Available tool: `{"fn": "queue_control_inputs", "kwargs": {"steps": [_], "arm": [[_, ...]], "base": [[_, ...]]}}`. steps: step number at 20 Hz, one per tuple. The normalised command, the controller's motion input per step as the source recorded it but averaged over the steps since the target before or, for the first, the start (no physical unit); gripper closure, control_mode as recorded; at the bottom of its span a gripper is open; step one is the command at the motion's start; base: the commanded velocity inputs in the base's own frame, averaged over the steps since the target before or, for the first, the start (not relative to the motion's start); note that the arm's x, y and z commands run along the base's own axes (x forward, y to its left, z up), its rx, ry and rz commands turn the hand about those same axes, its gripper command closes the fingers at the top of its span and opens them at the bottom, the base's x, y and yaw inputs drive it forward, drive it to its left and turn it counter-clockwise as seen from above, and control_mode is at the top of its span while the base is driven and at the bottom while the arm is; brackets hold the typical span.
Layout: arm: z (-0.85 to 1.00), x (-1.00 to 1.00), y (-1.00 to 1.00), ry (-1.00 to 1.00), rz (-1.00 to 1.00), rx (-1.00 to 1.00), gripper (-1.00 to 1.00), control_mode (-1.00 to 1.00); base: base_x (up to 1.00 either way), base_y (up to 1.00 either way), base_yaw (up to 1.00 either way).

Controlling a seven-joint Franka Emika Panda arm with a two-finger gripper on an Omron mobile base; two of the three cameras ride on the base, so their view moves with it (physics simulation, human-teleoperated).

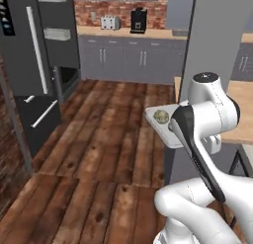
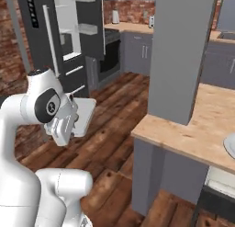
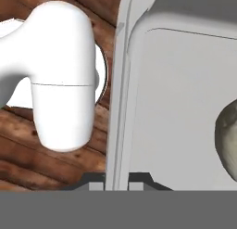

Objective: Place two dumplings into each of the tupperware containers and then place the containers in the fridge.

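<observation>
My gripper (image 3: 115,184) is shut on the rim of the pale grey-white tupperware container (image 3: 185,98), one fingertip on each side of its wall. A tan mottled dumpling (image 3: 227,140) lies inside it. In the left base view the container (image 1: 159,127) hangs over the wooden floor in front of my arm, with the dumpling (image 1: 161,116) in it. From the right the container (image 2: 83,112) juts out from my hand toward the fridge (image 2: 50,33). The fridge (image 1: 24,75) stands at the left with its long pale handle (image 1: 37,50) and its white shelves showing.
A wood-topped counter (image 2: 202,125) with a tall grey pillar (image 2: 179,51) stands close on my right. A pale plate (image 2: 230,145) sits at its right edge. An oven (image 1: 66,80) is beside the fridge. The back counter holds a coffee machine (image 1: 138,20) and a toaster (image 1: 109,22).
</observation>
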Motion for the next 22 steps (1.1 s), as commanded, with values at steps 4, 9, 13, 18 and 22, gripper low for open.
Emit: {"fn": "queue_control_inputs", "kwargs": {"steps": [4, 9, 13, 18, 22], "arm": [[0.00, 0.00, 0.00, 0.00, 0.00, 0.00, 1.00, 1.00], [0.00, 0.00, 0.00, 0.00, 0.00, 0.00, 1.00, 1.00], [0.00, 0.00, 0.00, 0.00, 0.00, 0.00, 1.00, 1.00], [0.00, 0.00, 0.00, 0.00, 0.00, 0.00, 1.00, 1.00], [0.00, 0.00, 0.00, 0.00, 0.00, 0.00, 1.00, 1.00]], "base": [[0.88, 0.93, -0.62], [1.00, 0.92, -0.53], [1.00, 0.31, -0.36], [1.00, 0.06, -0.33], [1.00, 0.62, -0.21]]}}
